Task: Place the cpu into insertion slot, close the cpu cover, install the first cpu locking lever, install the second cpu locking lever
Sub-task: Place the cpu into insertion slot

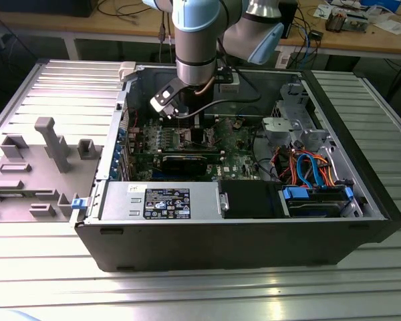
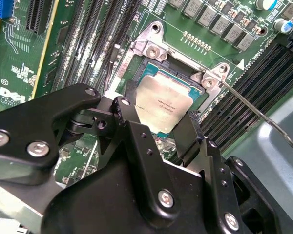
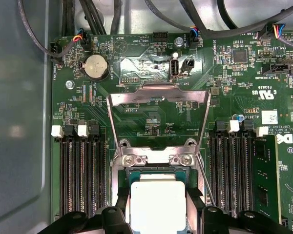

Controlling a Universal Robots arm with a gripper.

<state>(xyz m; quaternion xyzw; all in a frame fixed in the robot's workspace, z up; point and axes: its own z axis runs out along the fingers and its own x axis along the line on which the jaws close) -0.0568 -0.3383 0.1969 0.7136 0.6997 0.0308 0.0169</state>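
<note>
White silkscreen lettering across green motherboard [image 3: 151,117]. Small dark print on cpu [image 2: 163,105] top. Printed label [image 1: 167,202] on grey power-supply box [image 1: 120,200], front edge of case [image 1: 220,244].

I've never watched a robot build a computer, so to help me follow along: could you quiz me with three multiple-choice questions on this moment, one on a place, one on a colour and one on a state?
1. Where is the cpu?
A) at the insertion slot of the green board
B) in a person's hand
C) on the floor

2. What colour is the cpu's top?
A) gold
B) silver-grey
C) blue

3. How is the cpu cover?
A) shut over the chip
B) swung open
C) removed from the board

Answers:
1 A: it lies within the slot's silver frame.
2 B: its top is pale metal in both wrist views.
3 B: the cover stands back from the chip, and bare board shows through its window.
</note>
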